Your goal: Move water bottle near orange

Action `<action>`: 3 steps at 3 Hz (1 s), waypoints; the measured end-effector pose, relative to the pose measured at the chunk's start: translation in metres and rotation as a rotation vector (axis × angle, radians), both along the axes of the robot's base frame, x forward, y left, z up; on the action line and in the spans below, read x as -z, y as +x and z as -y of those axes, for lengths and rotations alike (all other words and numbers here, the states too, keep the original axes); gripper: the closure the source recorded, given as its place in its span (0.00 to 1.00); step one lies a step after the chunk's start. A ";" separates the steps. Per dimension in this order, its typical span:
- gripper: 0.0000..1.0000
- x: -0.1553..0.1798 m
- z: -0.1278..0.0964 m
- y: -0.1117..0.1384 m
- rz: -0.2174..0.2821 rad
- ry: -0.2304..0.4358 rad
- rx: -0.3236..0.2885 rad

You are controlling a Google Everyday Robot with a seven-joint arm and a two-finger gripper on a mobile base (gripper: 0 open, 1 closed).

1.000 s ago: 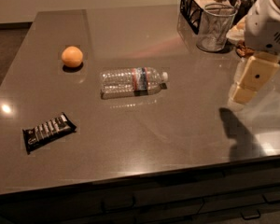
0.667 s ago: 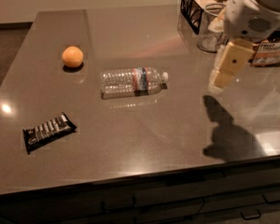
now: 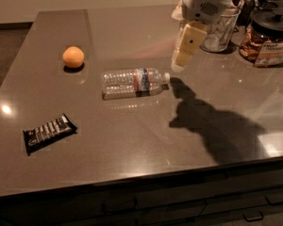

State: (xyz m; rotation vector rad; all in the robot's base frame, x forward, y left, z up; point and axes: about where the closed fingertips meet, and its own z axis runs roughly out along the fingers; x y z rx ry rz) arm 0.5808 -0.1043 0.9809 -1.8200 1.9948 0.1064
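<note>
The water bottle (image 3: 133,82) lies on its side in the middle of the dark table, with its white cap pointing right and its red, white and blue label band near the cap end. The orange (image 3: 73,57) sits to the bottle's upper left, about a bottle's thickness away from the bottle's base end. My gripper (image 3: 178,64) hangs from the white arm at the upper right. Its tip hovers just above and to the right of the bottle's cap and holds nothing that I can see.
A dark wrapped chocolate bar (image 3: 49,133) lies at the front left. A clear glass cup (image 3: 220,29) and a lidded jar of snacks (image 3: 271,37) stand at the back right, behind the arm. The table's front edge (image 3: 146,178) runs along the bottom.
My gripper has moved left from the table's right side, and it is now close to the bottle's cap end. The bottle, the orange and the chocolate bar have not moved.
</note>
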 end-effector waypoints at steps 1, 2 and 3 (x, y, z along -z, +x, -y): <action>0.00 0.024 -0.025 0.023 -0.031 -0.003 -0.042; 0.00 0.049 -0.041 0.027 -0.065 -0.022 -0.081; 0.00 0.077 -0.055 0.021 -0.096 -0.051 -0.119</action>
